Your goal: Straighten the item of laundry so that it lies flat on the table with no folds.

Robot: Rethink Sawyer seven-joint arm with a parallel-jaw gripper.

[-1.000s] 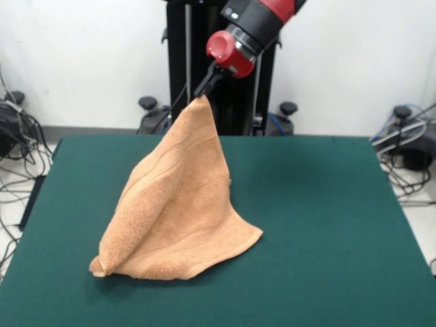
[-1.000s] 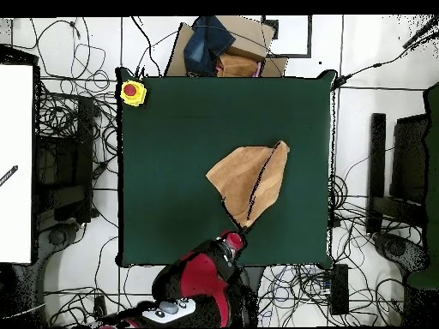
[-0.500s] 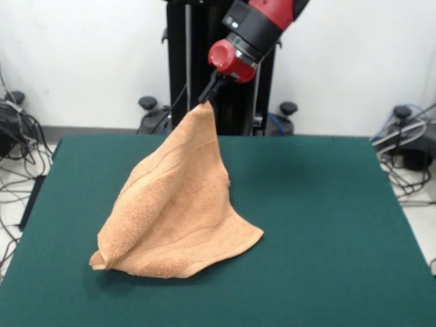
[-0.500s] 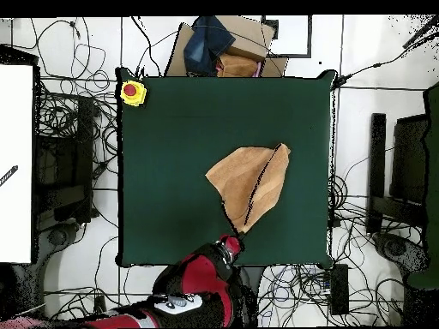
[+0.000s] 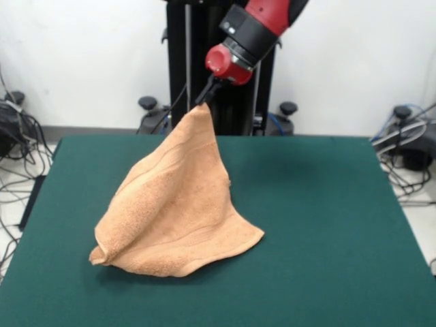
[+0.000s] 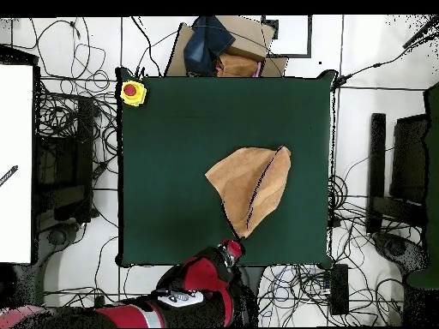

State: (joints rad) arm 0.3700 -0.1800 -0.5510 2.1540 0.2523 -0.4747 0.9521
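1. Since a second ago the claw (image 5: 201,101) has drifted slightly toward the table's far edge and a touch sideways, carrying the towel's peak with it. The arm's red wrist now sits a little lower over the towel than it did.

2. The claw is pinched on one corner of the peach-orange towel (image 5: 174,204), which hangs from it in a tent shape. The towel's lower hem rests on the green table (image 5: 327,225), and the peak leans toward the table's far edge.

3. In the overhead view the towel (image 6: 253,187) lies right of the table's (image 6: 171,137) middle. Its lifted point stops short of the edge nearest the robot's base, just beside the claw (image 6: 237,237).

4. The towel's foot has barely slid. The cloth has only been drawn a little tauter, and a long fold runs down from the peak (plain in both views).

5. My judgement: the pull is under way but not finished. The towel is far from flat, and the held corner probably needs dragging outward and lowering so the fold opens against the felt.
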